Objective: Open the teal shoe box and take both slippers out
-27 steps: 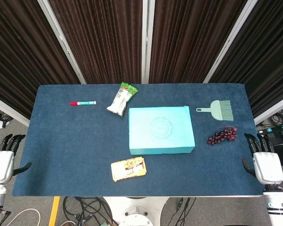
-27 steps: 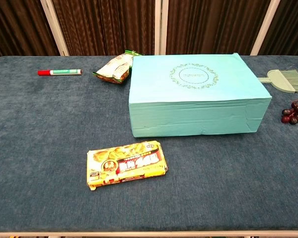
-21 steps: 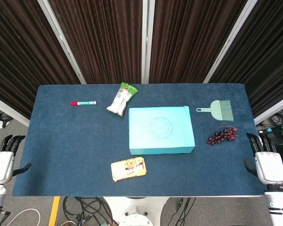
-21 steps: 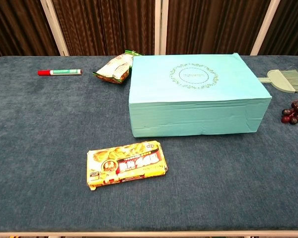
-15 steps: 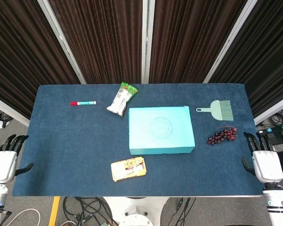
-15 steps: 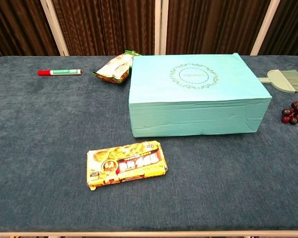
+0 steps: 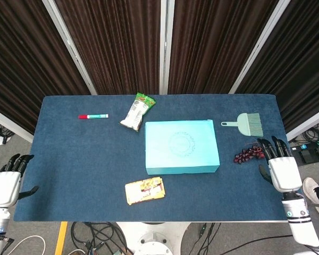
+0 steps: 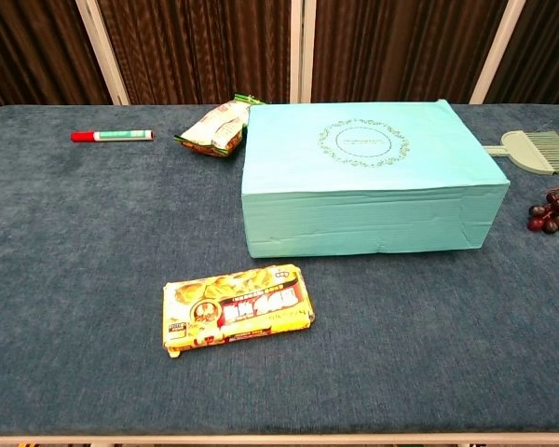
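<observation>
The teal shoe box point(image 7: 182, 146) lies closed near the middle of the blue table point(image 7: 74, 164). A snack bag point(image 7: 137, 112) sits at its 10 o'clock, a yellow packet point(image 7: 144, 190) at 7, a brush point(image 7: 245, 124) at 2, grapes point(image 7: 249, 153) at 3. The right hand point(image 7: 277, 167), fingers apart, is beside the grapes; the left hand point(image 7: 5, 185) hangs off the table's edge at 8.

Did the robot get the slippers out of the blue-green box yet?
Not yet. Nothing is done: the teal shoe box sits on the table with its lid on, so no slippers show. Neither hand holds anything. The right hand is over the table's right edge near the grapes; the left hand is off the table's left edge. Left to do: open the lid and lift out both slippers.
</observation>
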Robot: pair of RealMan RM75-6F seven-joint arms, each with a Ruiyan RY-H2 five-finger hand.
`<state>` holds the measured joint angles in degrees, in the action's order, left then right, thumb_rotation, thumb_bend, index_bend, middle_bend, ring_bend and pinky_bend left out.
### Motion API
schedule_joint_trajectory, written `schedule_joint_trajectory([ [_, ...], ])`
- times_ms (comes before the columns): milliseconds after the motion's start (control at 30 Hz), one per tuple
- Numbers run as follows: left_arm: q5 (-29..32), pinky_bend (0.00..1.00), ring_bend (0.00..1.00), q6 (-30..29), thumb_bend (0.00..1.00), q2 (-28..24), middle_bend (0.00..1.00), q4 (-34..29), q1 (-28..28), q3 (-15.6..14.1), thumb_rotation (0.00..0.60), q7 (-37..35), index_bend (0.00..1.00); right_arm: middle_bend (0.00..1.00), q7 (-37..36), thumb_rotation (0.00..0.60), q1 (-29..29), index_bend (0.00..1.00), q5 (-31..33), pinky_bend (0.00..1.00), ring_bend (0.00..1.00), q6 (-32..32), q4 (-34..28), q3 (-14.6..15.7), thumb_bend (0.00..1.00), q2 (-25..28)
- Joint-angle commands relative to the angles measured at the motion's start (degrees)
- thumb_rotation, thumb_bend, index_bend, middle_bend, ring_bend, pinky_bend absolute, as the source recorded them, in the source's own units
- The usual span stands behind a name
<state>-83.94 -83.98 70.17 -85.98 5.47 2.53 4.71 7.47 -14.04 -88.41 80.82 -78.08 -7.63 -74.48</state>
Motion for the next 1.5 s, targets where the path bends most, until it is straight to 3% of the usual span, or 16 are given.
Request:
schedule_joint_trajectory([
  [33,-0.05,0.33,0.10,0.23,0.11,0.16,0.16,0.19,0.18,0.01,0.600,-0.02,0.15,0.14,-0.58,0.600,-2.21,0.09,0.73,0.13,0.00,-2.59,2.26,-0.91,0.30,-1.01],
  [200,0.11,0.33,0.10,0.54,0.11,0.35,0.16,0.22,0.46,0.16,0.600,0.37,0.15,0.20,-1.22,0.600,-3.58,0.07,4.36,0.13,0.01,-8.15,2.46,-0.55,0.30,-2.01],
  [400,0.58,0.33,0.10,1.50,0.11,0.91,0.16,1.01,0.67,-0.08,0.600,0.68,0.15,0.26,-3.88,0.600,-5.02,0.00,7.02,0.22,0.09,-14.71,0.43,1.00,0.31,-2.36],
  [900,0.62,0.33,0.10,2.02,0.11,1.58,0.16,3.33,0.78,-0.28,0.600,-1.28,0.15,0.21,-6.11,0.600,-8.63,0.00,3.95,0.15,0.01,-19.34,-0.38,4.08,0.45,-5.01],
  [1500,1.06,0.33,0.10,2.54,0.11,2.02,0.16,3.86,0.97,-0.18,0.600,-1.84,0.15,0.25,-6.97,0.600,-11.98,0.00,1.05,0.15,0.01,-21.65,-2.15,5.99,0.46,-6.83],
])
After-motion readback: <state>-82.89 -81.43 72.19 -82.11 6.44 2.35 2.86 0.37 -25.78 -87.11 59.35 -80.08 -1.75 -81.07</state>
